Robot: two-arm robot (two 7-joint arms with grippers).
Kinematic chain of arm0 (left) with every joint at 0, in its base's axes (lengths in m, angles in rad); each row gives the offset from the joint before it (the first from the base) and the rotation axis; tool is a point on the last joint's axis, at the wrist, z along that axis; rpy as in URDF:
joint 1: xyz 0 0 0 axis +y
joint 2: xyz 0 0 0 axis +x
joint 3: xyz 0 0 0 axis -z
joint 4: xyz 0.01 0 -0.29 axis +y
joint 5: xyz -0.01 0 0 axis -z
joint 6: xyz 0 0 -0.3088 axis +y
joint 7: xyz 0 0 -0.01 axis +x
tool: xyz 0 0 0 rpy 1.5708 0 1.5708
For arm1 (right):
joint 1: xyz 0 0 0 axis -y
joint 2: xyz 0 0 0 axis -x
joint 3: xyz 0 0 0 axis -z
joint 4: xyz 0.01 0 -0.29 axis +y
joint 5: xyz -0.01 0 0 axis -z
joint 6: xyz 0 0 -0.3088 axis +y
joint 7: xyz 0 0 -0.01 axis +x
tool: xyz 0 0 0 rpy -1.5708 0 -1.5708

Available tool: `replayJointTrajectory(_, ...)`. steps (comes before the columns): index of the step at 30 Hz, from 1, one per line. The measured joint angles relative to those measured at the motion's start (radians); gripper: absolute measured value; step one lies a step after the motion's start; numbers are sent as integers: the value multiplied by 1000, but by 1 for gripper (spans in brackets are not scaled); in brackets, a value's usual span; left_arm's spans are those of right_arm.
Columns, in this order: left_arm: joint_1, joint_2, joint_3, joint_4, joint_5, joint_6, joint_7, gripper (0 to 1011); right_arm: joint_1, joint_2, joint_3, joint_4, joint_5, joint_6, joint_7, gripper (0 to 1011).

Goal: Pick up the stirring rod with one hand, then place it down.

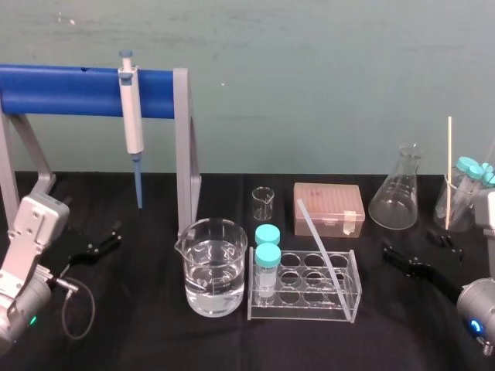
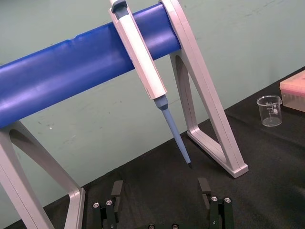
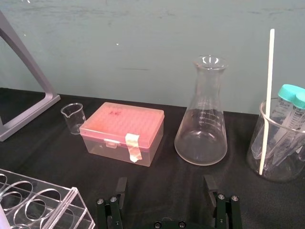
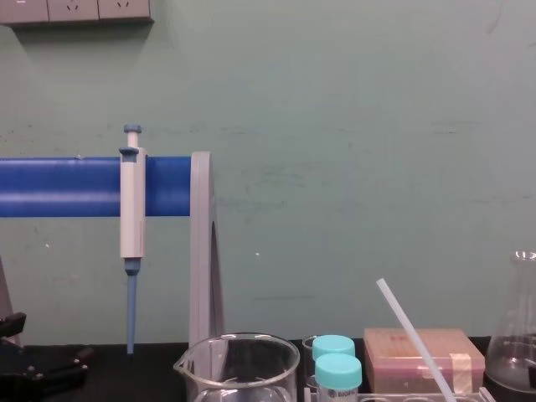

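The stirring rod (image 1: 318,239) is a translucent white rod that leans slantwise in the clear tube rack (image 1: 352,297), its upper end pointing toward the back. In the chest view the stirring rod (image 4: 412,332) rises at a slant above the rack. My right gripper (image 1: 421,253) hovers low over the black table to the right of the rack, apart from the rod. In its wrist view the right gripper (image 3: 164,191) is open with nothing between the fingers. My left gripper (image 1: 108,238) rests at the far left, and the left gripper (image 2: 160,188) is open and empty.
A white-and-blue pipette (image 1: 131,124) hangs on the blue-barred stand (image 1: 182,147). A water beaker (image 1: 210,267) and two capped tubes (image 1: 267,267) stand at the rack's left. Behind are a small beaker (image 1: 263,202), a pink tip box (image 1: 329,209), a flask (image 1: 397,189) and a beaker holding a thin stick (image 1: 448,166).
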Motion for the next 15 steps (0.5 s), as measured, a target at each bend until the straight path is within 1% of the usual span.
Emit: replayJointTrajectory(15,0,0,0,0,0,0,0,1000,-1,1,2,-3,4,-12,3,1003)
